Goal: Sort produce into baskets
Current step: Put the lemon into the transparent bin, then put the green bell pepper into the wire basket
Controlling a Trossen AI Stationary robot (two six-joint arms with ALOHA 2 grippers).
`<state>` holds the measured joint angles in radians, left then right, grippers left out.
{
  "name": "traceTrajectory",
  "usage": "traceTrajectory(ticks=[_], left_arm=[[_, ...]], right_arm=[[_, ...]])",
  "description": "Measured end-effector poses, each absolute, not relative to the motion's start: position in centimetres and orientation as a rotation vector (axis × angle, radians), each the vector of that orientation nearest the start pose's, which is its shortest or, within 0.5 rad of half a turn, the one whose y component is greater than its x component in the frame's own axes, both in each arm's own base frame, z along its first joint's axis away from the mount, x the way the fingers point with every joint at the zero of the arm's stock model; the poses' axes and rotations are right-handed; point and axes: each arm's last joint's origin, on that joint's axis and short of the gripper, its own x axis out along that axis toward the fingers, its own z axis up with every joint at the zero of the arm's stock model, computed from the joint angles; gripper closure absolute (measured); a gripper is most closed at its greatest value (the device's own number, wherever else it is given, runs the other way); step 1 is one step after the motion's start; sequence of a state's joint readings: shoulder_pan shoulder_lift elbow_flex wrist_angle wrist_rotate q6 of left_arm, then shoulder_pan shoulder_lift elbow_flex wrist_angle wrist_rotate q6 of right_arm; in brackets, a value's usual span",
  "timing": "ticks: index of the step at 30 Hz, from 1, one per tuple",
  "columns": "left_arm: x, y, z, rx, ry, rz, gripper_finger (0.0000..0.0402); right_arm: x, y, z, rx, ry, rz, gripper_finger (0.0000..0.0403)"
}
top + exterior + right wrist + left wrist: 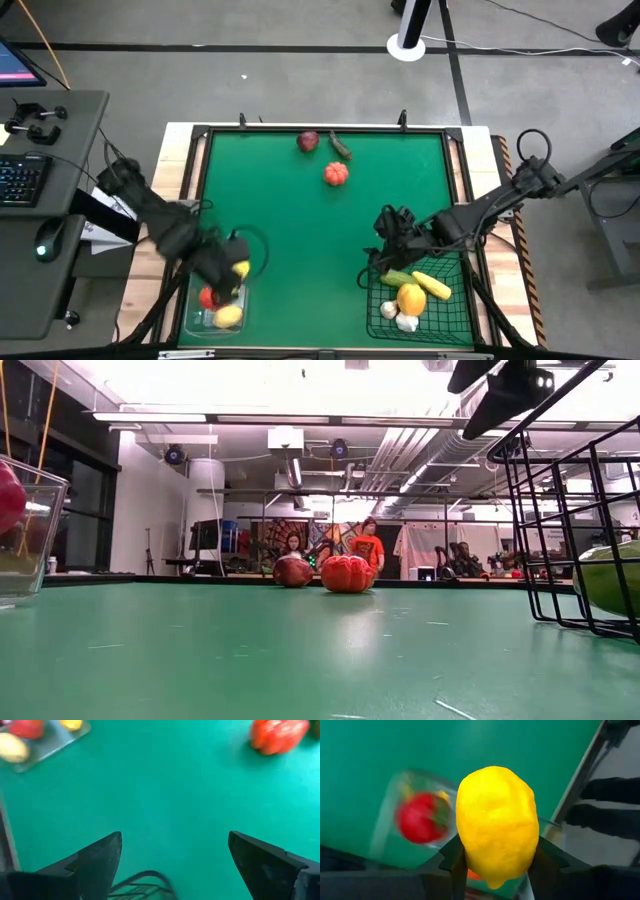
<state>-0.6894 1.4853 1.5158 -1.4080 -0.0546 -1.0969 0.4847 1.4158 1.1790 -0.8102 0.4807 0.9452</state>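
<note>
green table (300, 230), left gripper (495, 870) clamps lemon (497, 825).

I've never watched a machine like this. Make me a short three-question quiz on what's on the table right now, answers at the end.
1. True or false: the left end effector holds a yellow lemon above the clear bin.
2. Which container holds the green cucumber? A) clear bin B) black wire basket
3. Fill in: the right end effector stands ____ and holds nothing, by the wire basket's edge.

Key: 1 true; 2 B; 3 open. Still loose on the green mat: an orange-red tomato, a dark red fruit and a small dark green vegetable.
</note>
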Motion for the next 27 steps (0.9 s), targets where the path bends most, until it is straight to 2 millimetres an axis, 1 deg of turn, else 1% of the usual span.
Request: traceTrajectory(ticks=[3, 6, 10, 15, 17, 20, 22, 25, 27], left_arm=[[19.1, -18.9, 31.8, -0.516, 1.361, 0.235, 0.0244], [18.2, -20.3, 30.1, -0.624, 1.356, 0.290, 0.0219], [17.4, -20.7, 28.6, -0.777, 1.386, 0.449, 0.0192], [17.2, -20.8, 28.3, -0.818, 1.424, 0.472, 0.0162], [17.2, -20.6, 28.5, -0.811, 1.421, 0.476, 0.0151], [17.2, -19.7, 28.6, -0.804, 1.423, 0.533, 0.0141], [17.3, -19.0, 29.0, -0.819, 1.407, 0.544, 0.0139], [17.9, -17.6, 29.9, -0.824, 1.311, 0.541, 0.0139], [18.3, -16.5, 30.5, -0.810, 1.201, 0.552, 0.0139]], right_arm=[[25.6, 12.2, 27.6, 0.443, 0.793, -0.372, 0.0047], [25.7, 12.3, 27.1, 0.468, 0.777, -0.357, 0.0047], [26.0, 12.3, 27.0, 0.498, 0.753, -0.350, 0.0047], [26.5, 12.0, 27.3, 0.530, 0.710, -0.343, 0.0047], [26.9, 11.9, 27.5, 0.560, 0.675, -0.336, 0.0047], [27.4, 12.1, 28.0, 0.608, 0.624, -0.303, 0.0047], [27.6, 12.2, 28.4, 0.569, 0.599, -0.251, 0.0047], [28.2, 12.3, 29.0, 0.472, 0.537, -0.178, 0.0047], [28.8, 11.6, 29.6, 0.453, 0.455, -0.207, 0.0047]])
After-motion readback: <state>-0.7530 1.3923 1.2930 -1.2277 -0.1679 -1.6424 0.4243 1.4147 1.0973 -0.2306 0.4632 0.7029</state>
